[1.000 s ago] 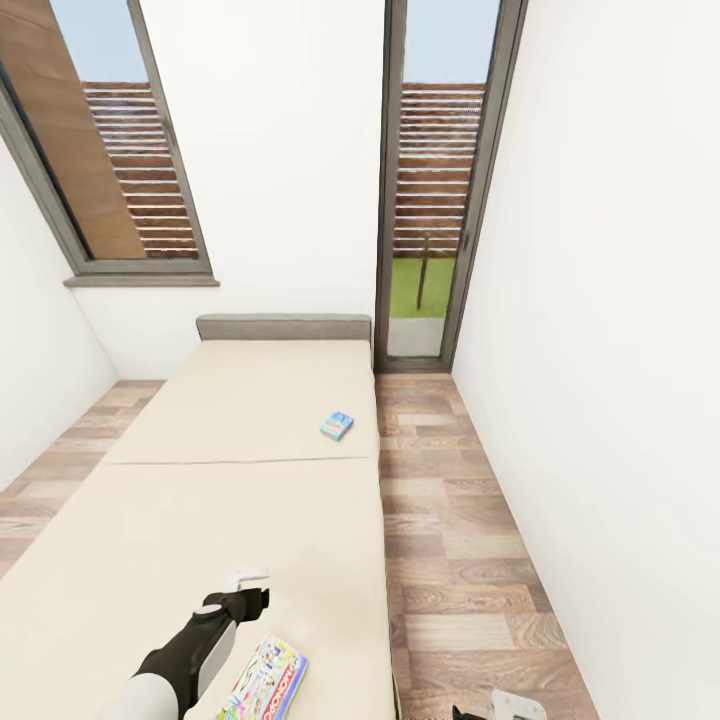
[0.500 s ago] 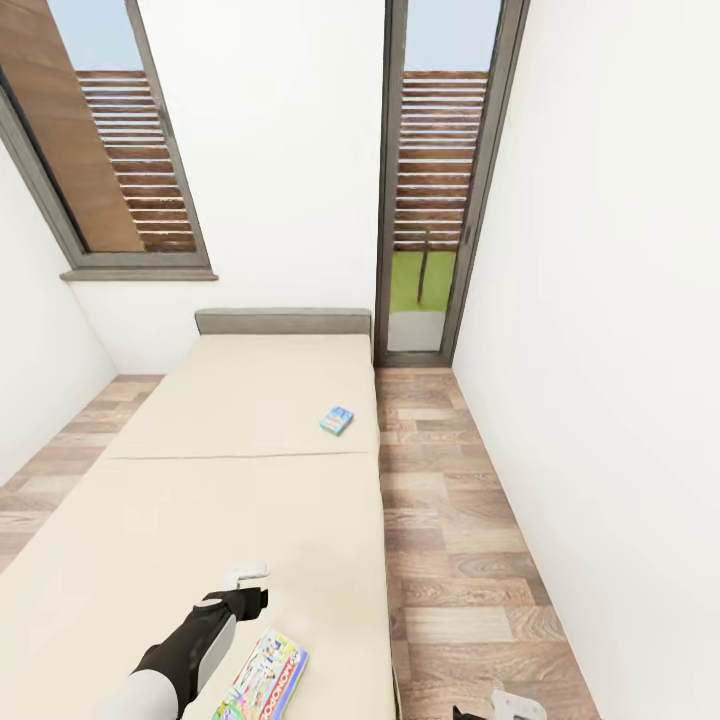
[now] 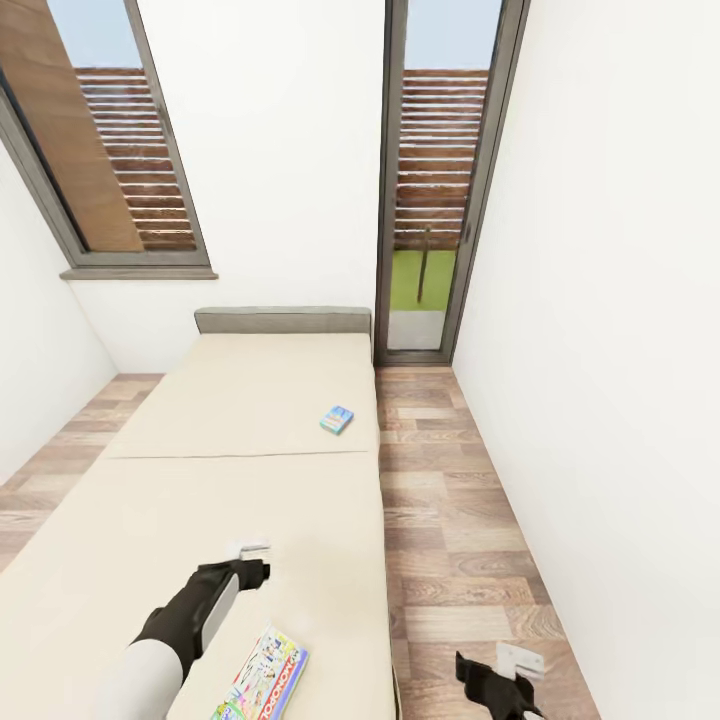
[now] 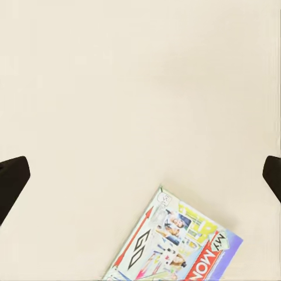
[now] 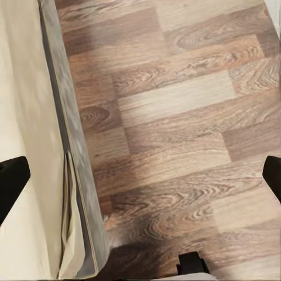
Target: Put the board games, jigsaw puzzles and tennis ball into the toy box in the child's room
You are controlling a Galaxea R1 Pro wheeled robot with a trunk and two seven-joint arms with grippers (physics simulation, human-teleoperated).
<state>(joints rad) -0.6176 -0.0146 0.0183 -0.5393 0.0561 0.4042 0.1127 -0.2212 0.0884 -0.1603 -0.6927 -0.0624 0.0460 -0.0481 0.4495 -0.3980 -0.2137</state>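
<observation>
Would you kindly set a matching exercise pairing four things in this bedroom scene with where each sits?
Things:
1. blue game
2. Monopoly game
3. right gripper
4. headboard

Places:
A. over the wood floor
B. at the bed's far end, by the wall
C. on the bed, just right of the left arm
D. farther up the bed, near its right edge

Pairs: 1-D, 2-C, 3-A, 4-B

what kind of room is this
Most likely a bedroom: a large bed with a cream cover and grey headboard, wood-plank floor, and two board games lying on the cover.
</observation>
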